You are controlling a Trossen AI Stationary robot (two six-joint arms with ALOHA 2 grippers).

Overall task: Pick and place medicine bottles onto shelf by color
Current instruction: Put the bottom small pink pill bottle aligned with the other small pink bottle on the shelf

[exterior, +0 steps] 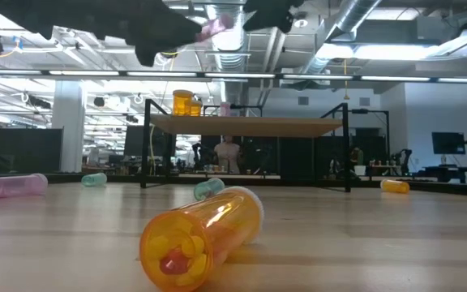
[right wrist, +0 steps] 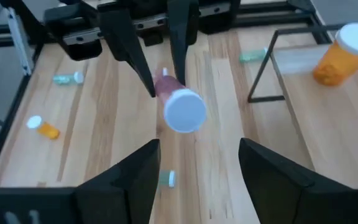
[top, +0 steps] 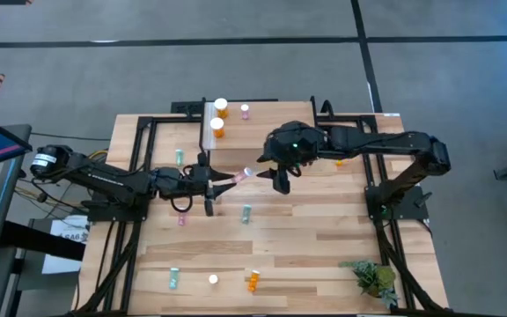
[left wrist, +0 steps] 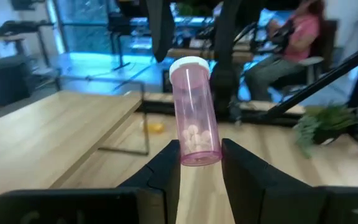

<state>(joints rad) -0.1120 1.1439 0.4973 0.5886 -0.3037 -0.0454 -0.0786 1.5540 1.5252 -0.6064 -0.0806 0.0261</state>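
A pink medicine bottle (left wrist: 194, 106) with a white cap hangs in the air over the middle of the table, with my left gripper (top: 223, 180) shut on it. My right gripper (right wrist: 197, 162) is open. Its fingers stand just beyond the bottle's cap (right wrist: 184, 111) without touching it, and it shows to the bottle's right in the high view (top: 280, 176). The shelf (top: 267, 145) stands at the far middle. Two wide orange bottles (top: 219, 117) and a small pink one (top: 245, 111) stand upright on it. My left gripper pinches the pink bottle's bottom end (left wrist: 201, 152) between its two fingers. The fingers come level from the table's left. The bottle sticks out ahead of them, tilted well upward from them, cap end toward my right gripper. It is lifted clear of the table.
Loose bottles lie on the table: teal ones (top: 246, 213) (top: 180, 157) (top: 172, 280), a pink one (top: 181, 218), and orange ones (top: 253, 282) (top: 340, 161). A green plant (top: 375, 277) stands at the near right corner. A seated person (left wrist: 294, 37) shows beyond the table.
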